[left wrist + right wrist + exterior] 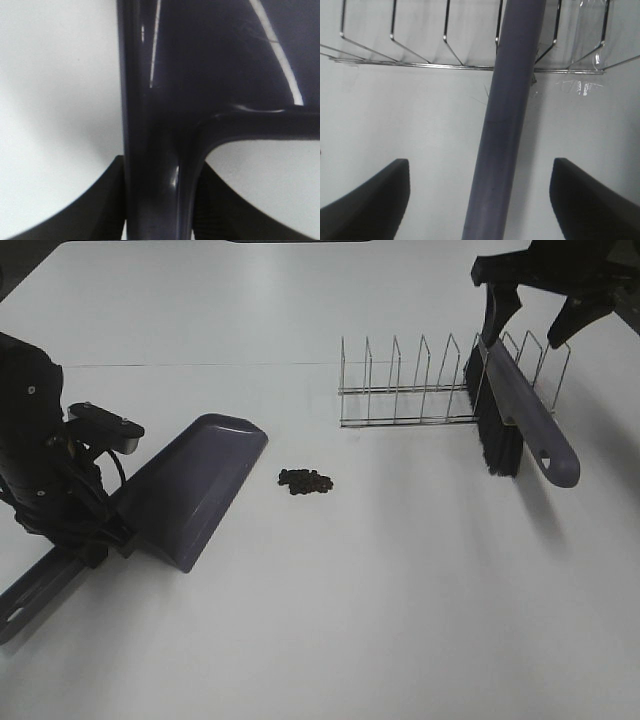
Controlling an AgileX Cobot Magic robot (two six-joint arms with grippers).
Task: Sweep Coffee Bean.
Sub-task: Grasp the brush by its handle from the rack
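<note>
Tabletop (350,640) is plain matte white, with a faint seam line (200,365) running across the far side. Near the middle lies the coffee bean (305,481) pile, close to the purple dustpan (195,490) but apart from it, at its three o'clock. The left gripper (100,535) is clamped tight on the dustpan's handle. At one o'clock from the beans stands a wire rack (410,390) with a brush (520,425) leaning in it. The right gripper (535,320) hangs over the brush handle, jaws wide, gripping nothing.

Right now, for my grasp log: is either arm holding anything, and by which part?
The left fingers clamp the purple dustpan by its handle. The right fingers stand open on either side of the brush handle, holding nothing.
</note>
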